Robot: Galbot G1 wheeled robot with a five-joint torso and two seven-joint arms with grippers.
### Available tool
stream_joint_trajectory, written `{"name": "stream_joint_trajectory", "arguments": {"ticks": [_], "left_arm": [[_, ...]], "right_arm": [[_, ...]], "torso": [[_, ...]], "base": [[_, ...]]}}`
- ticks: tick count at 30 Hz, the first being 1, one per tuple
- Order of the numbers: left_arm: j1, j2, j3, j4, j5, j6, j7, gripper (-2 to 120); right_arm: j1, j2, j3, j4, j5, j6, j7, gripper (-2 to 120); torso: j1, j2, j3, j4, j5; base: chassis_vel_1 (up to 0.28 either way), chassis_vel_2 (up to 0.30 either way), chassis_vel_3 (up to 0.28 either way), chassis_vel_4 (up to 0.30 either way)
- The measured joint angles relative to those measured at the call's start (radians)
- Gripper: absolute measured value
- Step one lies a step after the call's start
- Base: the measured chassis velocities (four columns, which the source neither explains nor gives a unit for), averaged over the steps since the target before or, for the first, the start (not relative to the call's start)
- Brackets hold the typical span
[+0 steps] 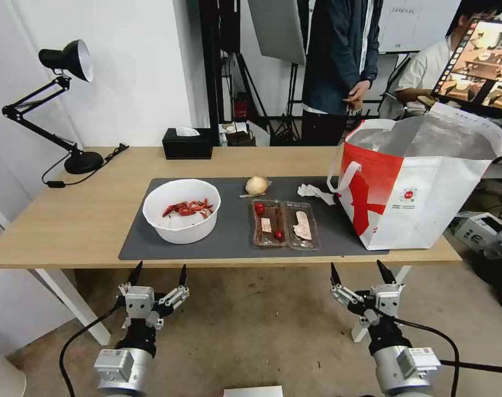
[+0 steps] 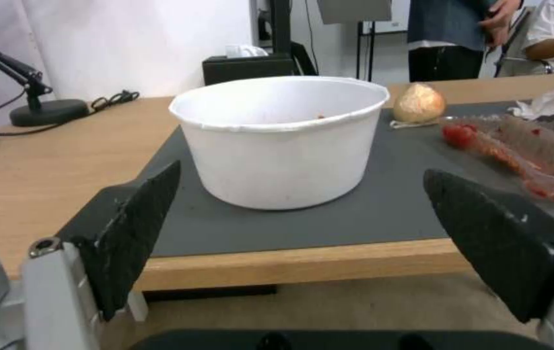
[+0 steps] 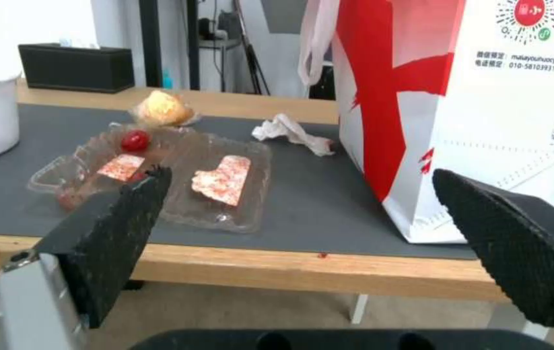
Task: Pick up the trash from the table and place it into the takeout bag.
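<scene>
Below the light-wood surface [image 1: 69, 220] edge, my left gripper [image 1: 158, 275] and right gripper [image 1: 363, 273] hang spread, nothing grabbed yet, so first I'd reach for the white bowl of red peel scraps [image 1: 181, 210].

Black desk lamp [image 1: 63, 105] at 10 o'clock, arm folded, round base on the wood, cord [image 1: 105, 157] trailing toward 12. Black tissue box [image 1: 188, 144] at 12, back edge, white tissue poking out. Monitor [image 1: 480, 66] lit at 2 o'clock.
</scene>
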Motion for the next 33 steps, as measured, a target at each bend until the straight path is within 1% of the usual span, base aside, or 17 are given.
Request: {"name": "stream_joint_trajectory", "arguments": {"ticks": [8, 12, 15, 16, 17, 18, 19, 20, 22, 24, 27, 29, 30, 31, 33], "left_arm": [[0.0, 0.0, 0.0, 0.0, 0.0, 0.0, 0.0, 100], [0.006, -0.006, 0.011, -0.019, 0.003, 0.01, -0.013, 100], [0.048, -0.05, 0.089, -0.139, 0.035, 0.072, -0.094, 100], [0.048, -0.05, 0.089, -0.139, 0.035, 0.072, -0.094, 100], [0.066, -0.07, 0.124, -0.182, 0.05, 0.097, -0.131, 100], [0.078, -0.082, 0.145, -0.196, 0.059, 0.118, -0.154, 100], [0.078, -0.082, 0.145, -0.196, 0.059, 0.118, -0.154, 100], [0.093, -0.08, 0.157, -0.204, 0.062, 0.159, -0.182, 100], [0.105, -0.066, 0.162, -0.207, 0.059, 0.2, -0.195, 100], [0.108, -0.063, 0.166, -0.206, 0.05, 0.211, -0.195, 100], [0.108, -0.061, 0.169, -0.207, 0.043, 0.214, -0.196, 100], [0.102, -0.058, 0.172, -0.201, 0.04, 0.192, -0.195, 100], [0.102, -0.058, 0.172, -0.201, 0.04, 0.192, -0.195, 100], [0.101, -0.058, 0.174, -0.197, 0.039, 0.186, -0.195, 100], [0.099, -0.057, 0.18, -0.197, 0.038, 0.179, -0.195, 100]], "right_arm": [[0.0, 0.0, 0.0, 0.0, 0.0, 0.0, 0.0, 100], [0.004, -0.004, 0.0, 0.011, 0.007, -0.017, 0.004, 100], [0.037, -0.033, -0.002, 0.089, 0.05, -0.128, 0.031, 100], [0.037, -0.033, -0.002, 0.089, 0.05, -0.128, 0.031, 100], [0.051, -0.046, -0.002, 0.121, 0.069, -0.175, 0.044, 100], [0.062, -0.055, -0.003, 0.148, 0.084, -0.214, 0.054, 100], [0.062, -0.055, -0.003, 0.148, 0.084, -0.214, 0.054, 100], [0.08, -0.071, -0.005, 0.182, 0.108, -0.267, 0.069, 100], [0.107, -0.09, -0.016, 0.151, 0.144, -0.303, 0.082, 100], [0.116, -0.093, -0.022, 0.131, 0.156, -0.309, 0.088, 100], [0.121, -0.094, -0.029, 0.106, 0.173, -0.311, 0.095, 100], [0.136, -0.097, -0.035, 0.077, 0.217, -0.311, 0.097, 100], [0.136, -0.097, -0.035, 0.077, 0.217, -0.311, 0.097, 100], [0.145, -0.101, -0.041, 0.066, 0.247, -0.311, 0.098, 100], [0.196, -0.112, -0.089, 0.032, 0.37, -0.31, 0.137, 100]], "torso": [[0.0, 0.0, 0.0, 0.0, 0.0], [0.0, 0.0, 0.0, -0.0003, 0.0001], [0.0, 0.0, 0.0, -0.0001, 0.0003], [0.0, 0.0, 0.0, -0.0001, 0.0003], [0.0, 0.0, 0.0, 0.0, 0.0006], [0.0, 0.0, 0.0, 0.0001, 0.0006], [0.0, 0.0, 0.0, 0.0001, 0.0006], [0.0, 0.0, 0.0, -0.0001, -0.0002], [0.0, 0.0, 0.0, 0.0002, 0.0003], [0.0, 0.0, 0.0, 0.0003, 0.0001], [0.0, 0.0, 0.0, 0.0, 0.0001], [0.0, 0.0, 0.0, -0.0001, 0.0001], [0.0, 0.0, 0.0, -0.0001, 0.0001], [0.0, 0.0, 0.0, -0.0001, 0.0], [0.0, 0.0, 0.0, -0.0001, -0.0001]], "base": [[0.0, 0.0, 0.0, 0.0], [0.0, 0.0, 0.0, 0.0], [0.0, 0.0, 0.0, 0.0], [0.0, 0.0, 0.0, 0.0], [0.0, 0.0, 0.0, 0.0], [0.0, 0.0, 0.0, 0.0], [0.0, 0.0, 0.0, 0.0], [0.0, 0.0, 0.0, 0.0], [0.0, 0.0, 0.0, 0.0], [0.0, 0.0, 0.0, 0.0], [0.0, 0.0, 0.0, 0.0], [0.0, 0.0, 0.0, 0.0], [0.0, 0.0, 0.0, 0.0], [0.0, 0.0, 0.0, 0.0], [0.0, 0.0, 0.0, 0.0]]}}
